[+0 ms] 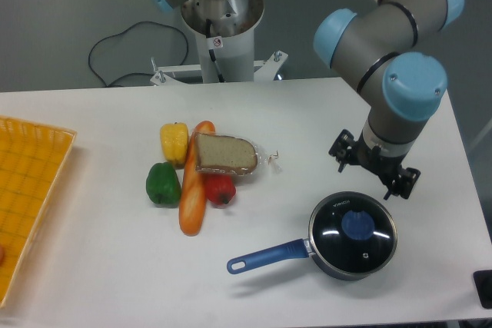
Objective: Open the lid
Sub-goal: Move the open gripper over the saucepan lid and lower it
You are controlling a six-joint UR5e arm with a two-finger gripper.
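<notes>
Hovering behind the pan — lid point(354, 233) on.
My claw point(374, 171) hangs spread apart, much higher than its rim.

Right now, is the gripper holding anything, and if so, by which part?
Nothing is held. The gripper is open and empty above the table, apart from the lid, whose blue knob is untouched on the saucepan.

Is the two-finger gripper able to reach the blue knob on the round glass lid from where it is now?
Probably yes. The gripper hangs open just behind the round dark glass lid, and nothing stands over or beside its blue knob; the vegetables lie far off.
</notes>
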